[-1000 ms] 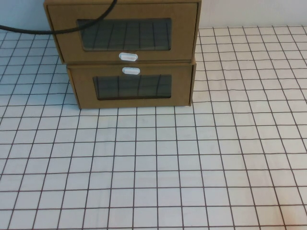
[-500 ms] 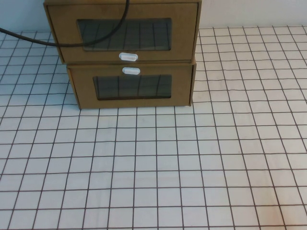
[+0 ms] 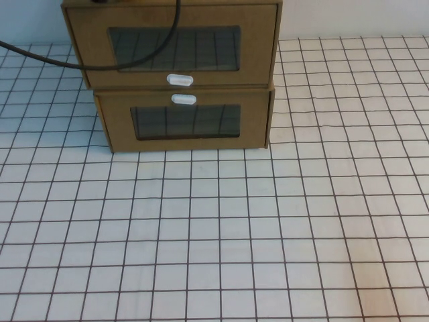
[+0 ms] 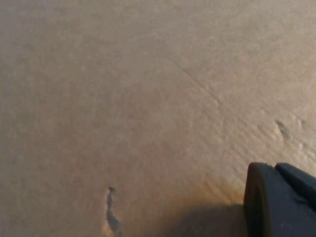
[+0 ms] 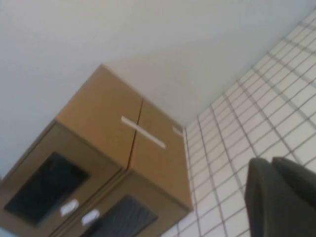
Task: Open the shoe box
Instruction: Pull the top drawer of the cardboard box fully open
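Observation:
Two brown cardboard shoe boxes stand stacked at the back left of the table. The upper box (image 3: 174, 47) and the lower box (image 3: 184, 121) each have a dark window and a white handle, the upper handle (image 3: 179, 79) just above the lower handle (image 3: 183, 99). Both fronts are closed. My left gripper (image 4: 276, 170) is shut, hovering close over bare cardboard (image 4: 123, 98); in the high view only its black cable (image 3: 134, 64) shows, draped across the upper window. My right gripper (image 5: 272, 162) is shut and empty, off to the right of the boxes (image 5: 123, 148) above the table.
The table (image 3: 268, 235) is covered by a white cloth with a black grid. A pale wall (image 5: 148, 39) rises behind the boxes.
The black cable has swung to the right across the upper box's window, now hanging in a deeper loop. The boxes have not moved.

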